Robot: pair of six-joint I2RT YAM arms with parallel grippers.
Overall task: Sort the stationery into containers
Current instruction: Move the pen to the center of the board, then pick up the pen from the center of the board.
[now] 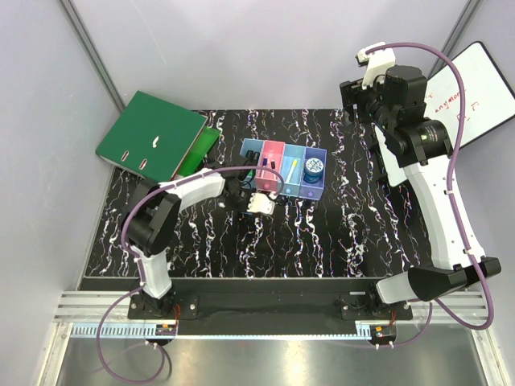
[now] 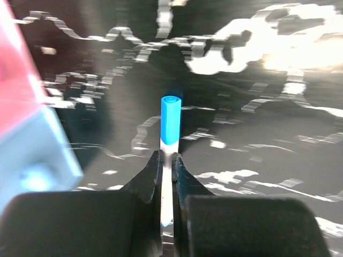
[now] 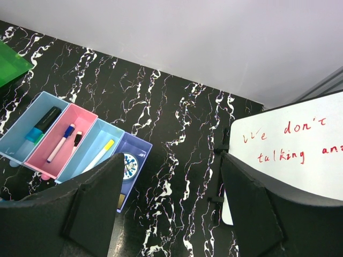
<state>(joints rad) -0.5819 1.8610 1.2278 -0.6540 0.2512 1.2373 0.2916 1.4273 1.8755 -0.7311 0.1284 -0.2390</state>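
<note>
Left gripper sits low over the tabletop, just on the near side of the row of bins. Its jaws are pinched tight on a white marker with a blue cap. The grip is on the body and the capped end pokes out free, probably so it can drop lengthwise into a slot.

The pink bin is close at left. The bins hold a dark highlighter, a pen, a yellow marker and a round tin.

Right gripper is raised at the far right beside the whiteboard. Its jaws are wide and empty, and it looks parked clear of the work.
</note>
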